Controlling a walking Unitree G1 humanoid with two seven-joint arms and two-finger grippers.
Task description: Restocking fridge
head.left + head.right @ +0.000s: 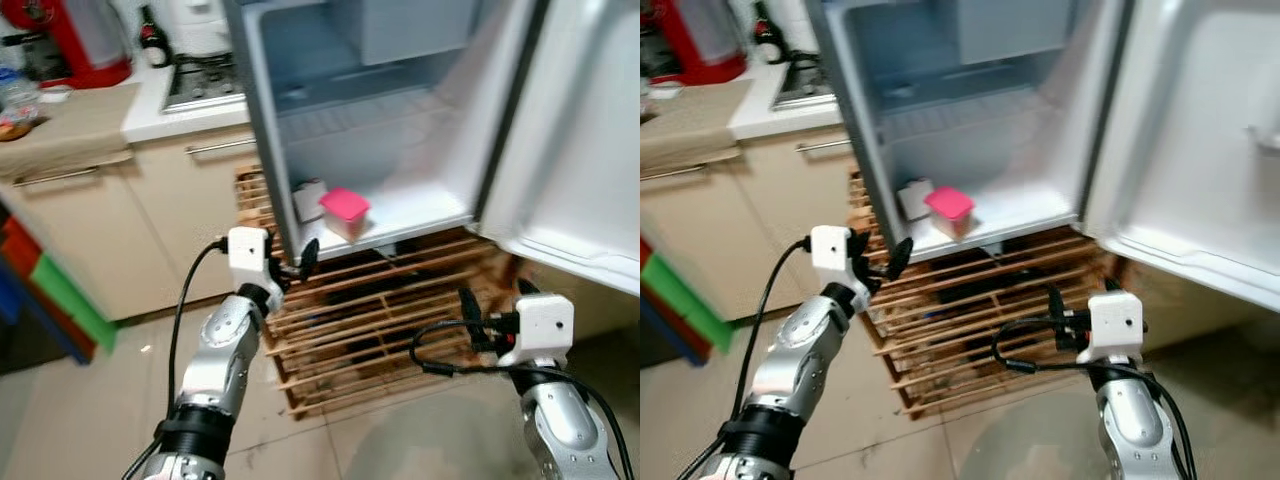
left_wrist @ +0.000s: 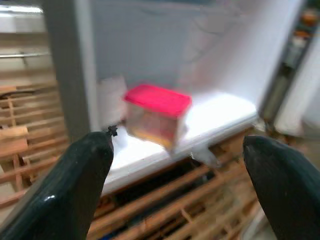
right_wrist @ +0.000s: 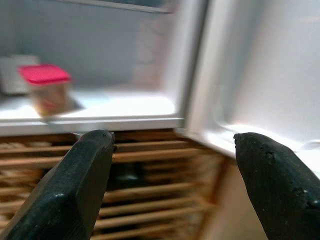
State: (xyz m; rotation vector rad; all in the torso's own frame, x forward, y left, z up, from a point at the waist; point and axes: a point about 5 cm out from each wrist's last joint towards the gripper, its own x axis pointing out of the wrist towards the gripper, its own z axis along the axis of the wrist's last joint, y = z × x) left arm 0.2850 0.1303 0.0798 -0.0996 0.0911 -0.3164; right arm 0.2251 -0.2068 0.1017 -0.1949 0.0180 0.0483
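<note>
Open fridge floor holds a pink-lidded container; both end effectors hover spread outside.

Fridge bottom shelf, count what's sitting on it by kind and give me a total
Pink-lidded container: 1
White carton beside it: 1
Total: 2

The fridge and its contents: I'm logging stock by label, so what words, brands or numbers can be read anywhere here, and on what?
None can be read.
Pink-lidded container in the open fridge: no legible print, and it is blurred in both wrist views.
White carton behind it: too small to tell.
Dark bottle on the counter: label too small to read.
Red appliance: no readable marking.
</note>
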